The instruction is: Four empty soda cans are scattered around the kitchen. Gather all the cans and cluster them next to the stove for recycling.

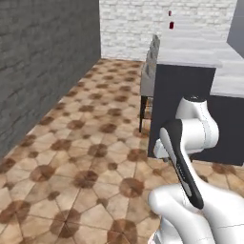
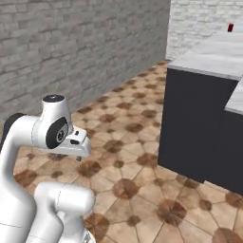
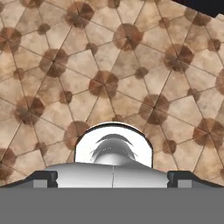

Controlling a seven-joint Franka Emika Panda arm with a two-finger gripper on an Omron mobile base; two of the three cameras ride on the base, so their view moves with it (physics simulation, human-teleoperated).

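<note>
A small red soda can (image 1: 171,25) stands far off on the white marble counter (image 1: 190,47), near the back wall; the right base view shows the same can (image 2: 230,27) on the counter (image 2: 209,52). A tinier red speck (image 1: 169,13) sits behind it, too small to identify. My gripper (image 3: 113,177) hangs folded low over the brown tile floor, far from the can. Its fingertips (image 3: 46,177) stand wide apart, open, with nothing between them. The stove is out of view.
A dark cabinet block (image 1: 186,109) under the counter stands right in front of the arm. Grey stools (image 1: 148,76) line its left side. A grey brick wall (image 1: 43,62) runs along the left, with tile floor (image 1: 86,157) between wall and cabinets.
</note>
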